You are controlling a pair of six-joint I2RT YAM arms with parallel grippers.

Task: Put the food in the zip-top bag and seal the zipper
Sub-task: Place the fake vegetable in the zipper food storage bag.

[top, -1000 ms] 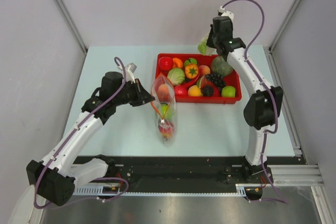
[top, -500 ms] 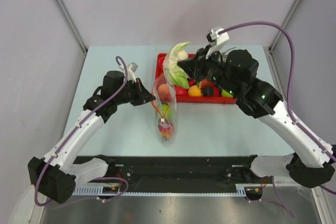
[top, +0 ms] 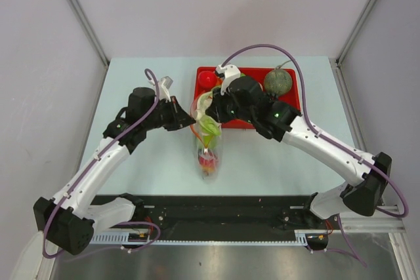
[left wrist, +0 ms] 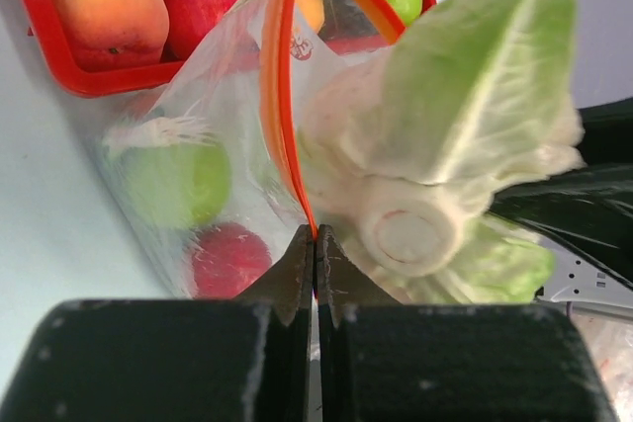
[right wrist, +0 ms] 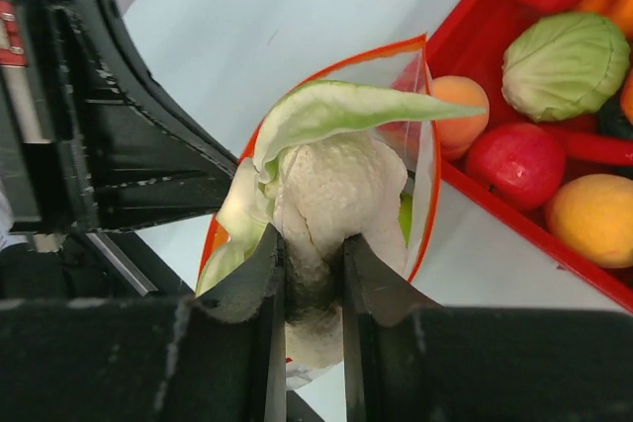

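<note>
My right claw (right wrist: 312,244) grips the cauliflower (right wrist: 331,185) at the mouth of the zip-top bag (left wrist: 198,106) — green apple (left wrist: 173,180) and red fruit (left wrist: 226,259) already inside — while my left claw (left wrist: 315,244) pinches the unsealed zipper (left wrist: 277,96); more food waits in the red tray (top: 199,83).

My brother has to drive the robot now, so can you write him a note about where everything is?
Left gripper: shut on the zipper, holding the zip-top bag open.
Right gripper: shut on the cauliflower, which is at the bag's mouth, partly inside.
Done: a green apple and a red fruit lie in the bag.
Left: drop the cauliflower in, move the other food, like the cabbage, over from the red tray, then seal the zipper.
</note>
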